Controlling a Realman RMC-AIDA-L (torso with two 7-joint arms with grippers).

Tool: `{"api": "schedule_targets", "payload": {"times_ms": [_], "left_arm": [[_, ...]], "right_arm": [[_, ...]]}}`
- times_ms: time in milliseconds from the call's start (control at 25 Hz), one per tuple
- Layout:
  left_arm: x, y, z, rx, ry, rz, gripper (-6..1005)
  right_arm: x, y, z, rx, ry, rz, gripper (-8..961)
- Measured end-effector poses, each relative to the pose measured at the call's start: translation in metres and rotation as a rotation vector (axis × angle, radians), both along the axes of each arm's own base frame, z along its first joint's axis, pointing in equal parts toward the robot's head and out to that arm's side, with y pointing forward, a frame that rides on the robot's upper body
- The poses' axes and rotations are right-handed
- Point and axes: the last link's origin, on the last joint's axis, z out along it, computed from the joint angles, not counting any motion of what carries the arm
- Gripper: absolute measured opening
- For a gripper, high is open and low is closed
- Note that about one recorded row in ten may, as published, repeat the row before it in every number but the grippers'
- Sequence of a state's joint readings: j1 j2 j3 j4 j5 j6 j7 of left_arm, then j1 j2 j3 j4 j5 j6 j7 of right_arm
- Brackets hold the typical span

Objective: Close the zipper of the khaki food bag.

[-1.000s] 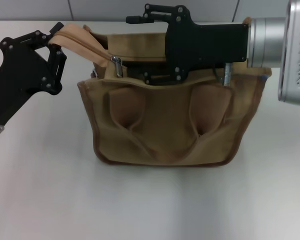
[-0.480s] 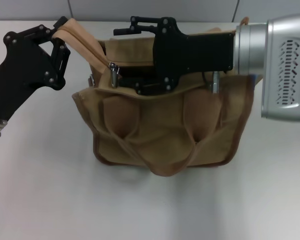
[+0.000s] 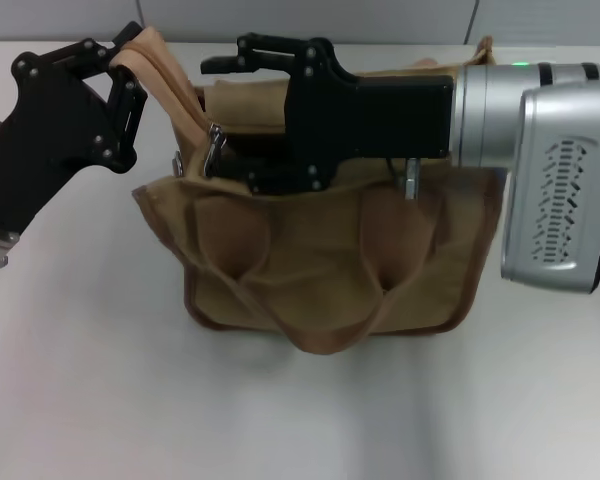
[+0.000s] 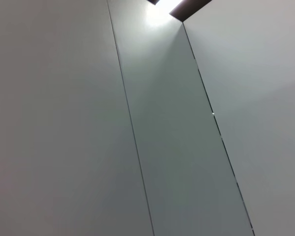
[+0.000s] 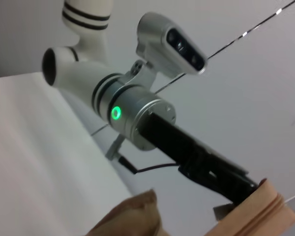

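in the head view we see the khaki food bag (image 3: 320,265) standing upright on the white table (image 3: 80,390), near the middle of the scene, its broad side with the two flat handle straps (image 3: 310,335) facing us and the straps hanging down in loops against that side.

our left gripper (image 3: 130,62) is at the bag's upper left corner, pressed together on the raised end of the zipper (image 3: 170,80) tape, which it holds lifted up and out to the left of the bag. the same pinch shows from the right wrist view, where the dark fingers of the left gripper (image 5: 246,189) meet the folded tan end of the tape (image 5: 258,211).

our right gripper (image 3: 220,115) reaches in from the right, lying horizontally across the bag's top panel. its upper finger sits above the opening and its lower finger along the front edge, with the small silver pull tab (image 3: 216,150) just at the lower fingertip. the fingers are open, not clamped on the tab but only beside it.

the bag is tan canvas with darker brown piping along its edges; its top sags open behind the right gripper, and the front panel is creased around the straps.
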State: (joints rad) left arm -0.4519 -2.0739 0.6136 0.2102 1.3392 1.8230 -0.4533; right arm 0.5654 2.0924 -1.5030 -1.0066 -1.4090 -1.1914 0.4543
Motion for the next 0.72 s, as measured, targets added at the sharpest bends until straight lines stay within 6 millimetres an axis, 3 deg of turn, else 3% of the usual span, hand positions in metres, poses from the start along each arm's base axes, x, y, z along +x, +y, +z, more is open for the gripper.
{"api": "schedule_targets", "payload": {"times_ms": [360,720], "left_arm": [[0.001,0.001,0.0003,-0.005,-0.003,-0.003,29],[0.0004,0.0041,0.0044,0.005,-0.027,0.015,30]], "right_arm": [[0.0043,-0.0004,-0.0092,0.054,0.002,0.001,788],[0.0083,-0.0016,-0.0051,0.089,-0.017,0.006,788]]}}
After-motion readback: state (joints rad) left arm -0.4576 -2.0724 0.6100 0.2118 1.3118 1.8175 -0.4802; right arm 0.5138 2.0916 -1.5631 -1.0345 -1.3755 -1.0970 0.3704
